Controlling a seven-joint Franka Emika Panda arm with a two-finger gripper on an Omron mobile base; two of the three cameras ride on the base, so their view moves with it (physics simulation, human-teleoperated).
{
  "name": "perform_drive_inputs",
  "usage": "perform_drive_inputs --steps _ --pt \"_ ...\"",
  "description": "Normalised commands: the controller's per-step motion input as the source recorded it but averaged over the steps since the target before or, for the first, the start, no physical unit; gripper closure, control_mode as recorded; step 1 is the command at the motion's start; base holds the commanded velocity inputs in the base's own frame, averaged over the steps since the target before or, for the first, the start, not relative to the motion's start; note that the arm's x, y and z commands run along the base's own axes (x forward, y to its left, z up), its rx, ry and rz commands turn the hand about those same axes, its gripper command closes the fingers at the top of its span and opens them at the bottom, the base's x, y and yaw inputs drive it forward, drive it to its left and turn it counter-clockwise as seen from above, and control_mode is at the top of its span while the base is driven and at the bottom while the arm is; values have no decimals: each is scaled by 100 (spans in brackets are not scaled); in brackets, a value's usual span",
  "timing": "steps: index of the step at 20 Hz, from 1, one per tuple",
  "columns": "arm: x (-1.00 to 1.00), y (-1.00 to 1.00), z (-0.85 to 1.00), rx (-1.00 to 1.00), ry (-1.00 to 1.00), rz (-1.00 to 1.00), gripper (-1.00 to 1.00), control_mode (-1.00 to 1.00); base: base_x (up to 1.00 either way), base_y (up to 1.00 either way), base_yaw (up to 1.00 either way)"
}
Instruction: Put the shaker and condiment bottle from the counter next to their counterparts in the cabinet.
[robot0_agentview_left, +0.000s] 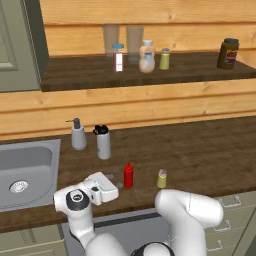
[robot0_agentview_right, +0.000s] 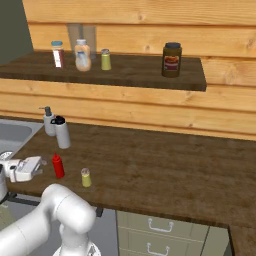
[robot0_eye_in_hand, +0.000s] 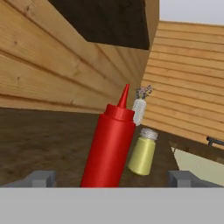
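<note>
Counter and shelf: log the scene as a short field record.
gripper: open, low beside the condiment bottle, not gripping
shaker: upright on the counter, right of the bottle
soap dispenser: near the sink
cabinet shelf: matching shaker, blue-capped bottle, clear bottle, brown jar

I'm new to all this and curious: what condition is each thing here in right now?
pincer: open, level with the red bottle, nothing held
condiment bottle: upright on the counter, capped
shaker: upright on the counter
matching shaker: upright on the cabinet shelf
cabinet door: closed
</note>
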Motion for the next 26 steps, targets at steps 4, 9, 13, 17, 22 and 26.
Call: perform_drive_inputs --steps 4,9,13,17,22,26 --pt "0 2 1 5 0 0 -100 -100 0 0 0" --pt "-1 -1 0 0 0 0 -100 -100 0 0 0" --pt "-1 -26 0 0 0 0 -100 -100 0 0 0" --pt "0 -50 0 0 0 0 -100 -100 0 0 0" --pt "-4 -24 0 0 0 0 -100 -100 0 0 0" --pt "20 -12 0 0 0 0 -100 -100 0 0 0"
